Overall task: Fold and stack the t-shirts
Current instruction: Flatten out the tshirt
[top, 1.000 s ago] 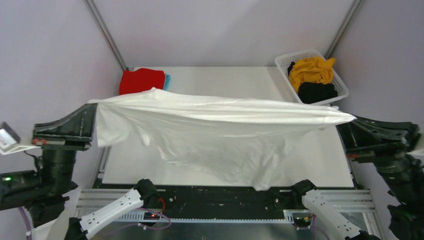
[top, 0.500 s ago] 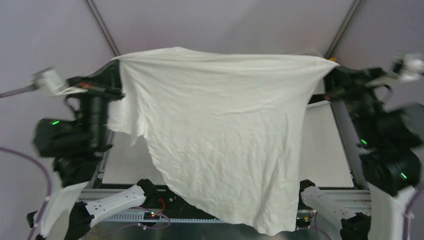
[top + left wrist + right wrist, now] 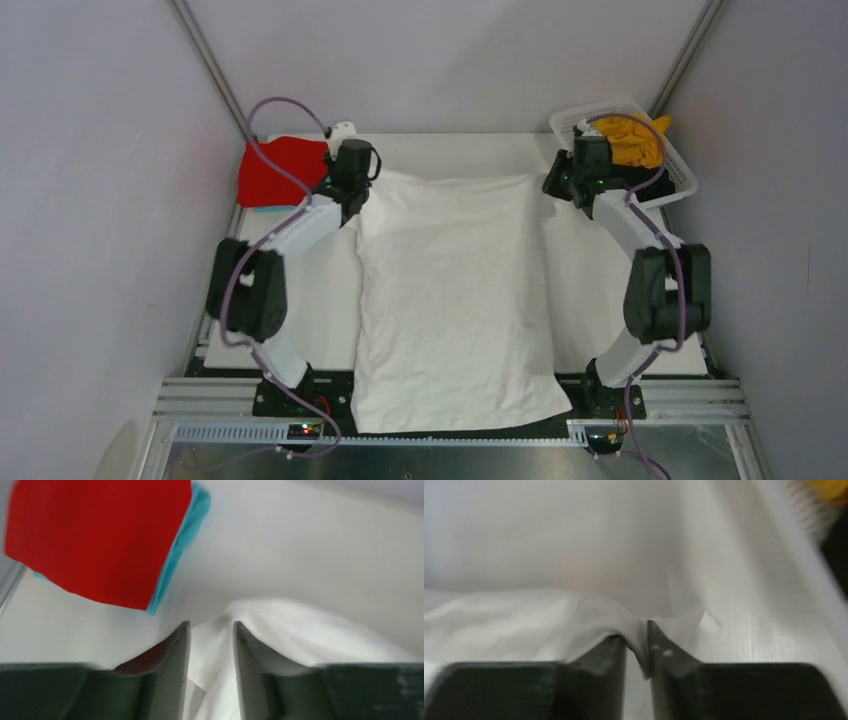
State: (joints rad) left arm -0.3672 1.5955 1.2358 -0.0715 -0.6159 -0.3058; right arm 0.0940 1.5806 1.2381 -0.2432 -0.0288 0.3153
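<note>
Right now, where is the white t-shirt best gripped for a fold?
The white t-shirt lies flat, so probably take its far corners at the free edge: left pincer from the left, right pincer from the right, as they did a moment ago.

left arm [image 3: 300, 222] and right arm [image 3: 632, 218], white tube links, bulky black joints, lilac cable looped along each, small red light by each base at bottom edge, left gripper [image 3: 211, 630] and right gripper [image 3: 637, 630], flat dark grey fingers
</note>
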